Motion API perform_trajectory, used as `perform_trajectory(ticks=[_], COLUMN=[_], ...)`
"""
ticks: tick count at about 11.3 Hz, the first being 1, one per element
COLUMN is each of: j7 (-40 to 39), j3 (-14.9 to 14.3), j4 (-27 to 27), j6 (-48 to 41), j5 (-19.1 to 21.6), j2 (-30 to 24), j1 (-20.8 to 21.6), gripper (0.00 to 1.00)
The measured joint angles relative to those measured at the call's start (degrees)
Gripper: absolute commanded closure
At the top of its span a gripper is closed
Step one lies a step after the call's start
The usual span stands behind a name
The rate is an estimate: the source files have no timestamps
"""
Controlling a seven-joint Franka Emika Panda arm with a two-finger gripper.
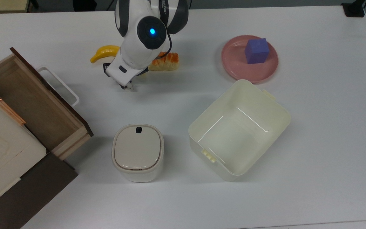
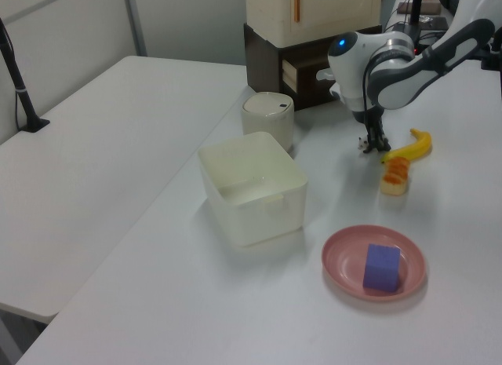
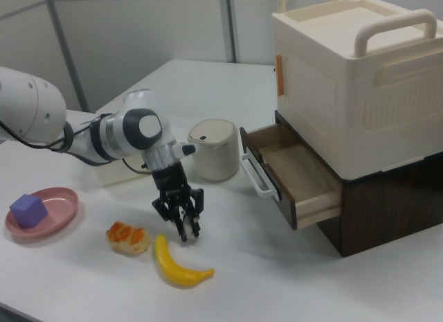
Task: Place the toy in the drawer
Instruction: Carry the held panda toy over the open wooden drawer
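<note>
While the drawer (image 3: 297, 176) stands pulled open and apart, the gripper (image 3: 185, 226) hangs just above the table (image 1: 297, 143) beside the banana (image 3: 176, 263), its fingers closed narrowly around the small panda toy (image 3: 187, 230).

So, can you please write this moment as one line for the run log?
gripper: shut on panda toy | position: beside banana, low over table | drawer: open | task: toy not yet in drawer

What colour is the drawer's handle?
White. The loop handle on the drawer shows best in the right view.
</note>
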Motion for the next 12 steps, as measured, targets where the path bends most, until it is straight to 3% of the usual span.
perform_trajectory(ticks=[3, 8, 12], j7=[0.2, 0.2, 1.0], j3=[0.0, -0.6, -3.1], j4=[4.8, 14.9, 18.7], j6=[0.0, 0.0, 2.4], j5=[4.5, 16.9, 20.5], j2=[-2.9, -6.2, -6.1], j1=[-2.1, -7.5, -9.1], gripper=[1.0, 1.0, 1.0])
